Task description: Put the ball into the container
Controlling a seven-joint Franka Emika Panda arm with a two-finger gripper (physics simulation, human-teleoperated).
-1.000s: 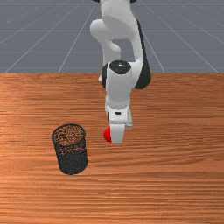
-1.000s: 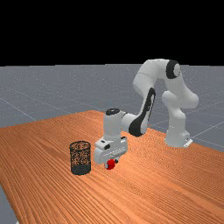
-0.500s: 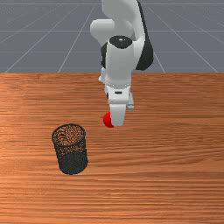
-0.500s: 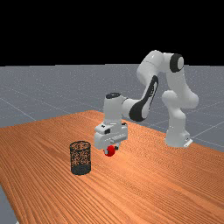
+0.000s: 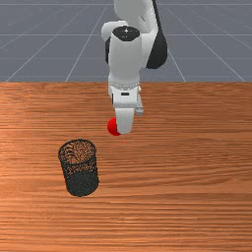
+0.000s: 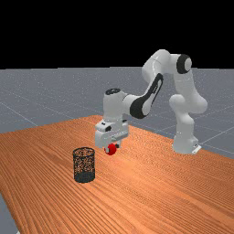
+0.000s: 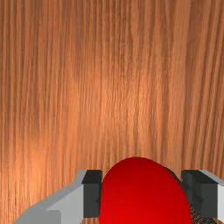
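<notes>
One red round ball (image 6: 110,150): between the fingers, raised off the tabletop. One pair of grey fingers with dark pads (image 7: 92,194): gripping the ball from both sides. One black wire-mesh cylindrical container (image 5: 82,183): upright, apart from the fingers, toward the front view's left. One orange-brown wooden tabletop (image 5: 177,206): below the fingers.

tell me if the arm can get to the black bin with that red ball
Probably yes: the gripper holds the ball in the air, the upright bin has its mouth open upward, and nothing visible stands between them. It would likely shift toward the front view's left.
</notes>
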